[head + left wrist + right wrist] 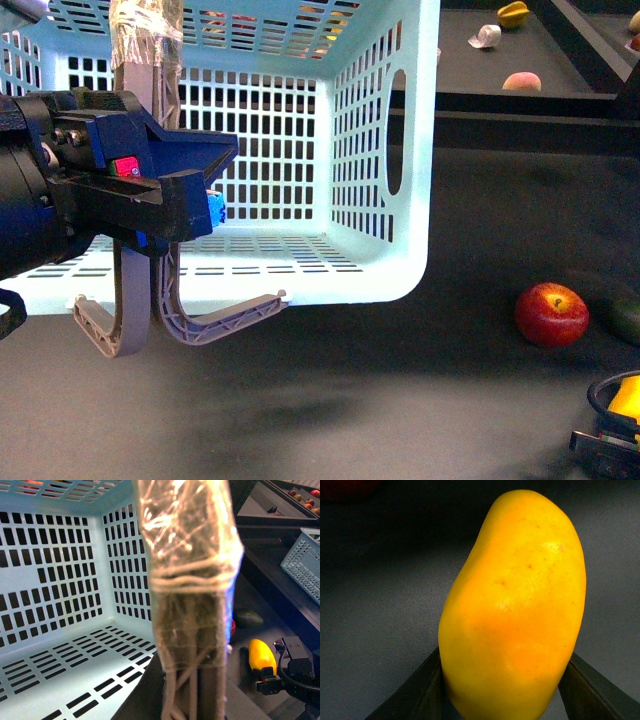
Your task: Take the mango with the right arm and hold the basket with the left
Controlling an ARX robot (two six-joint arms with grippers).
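The pale turquoise basket (380, 150) is tipped toward me, its open side facing the camera. My left gripper (165, 205) is shut on its grey-brown handles (140, 290), one wrapped in clear tape (187, 545). The basket's inside (55, 580) holds nothing that I can see. My right gripper (612, 425) sits at the front right corner, shut on the yellow-orange mango (515, 610), which shows as a yellow patch (626, 396) in the front view. The mango (262, 656) also shows in the left wrist view, held by the dark right gripper (280, 677).
A red apple (551, 314) lies on the dark table right of the basket, with a dark green fruit (627, 318) beside it. On the far shelf lie a peach-coloured fruit (521, 82), a white thing (485, 36) and a yellow fruit (513, 13). A blue-grey crate (305, 562) stands further off.
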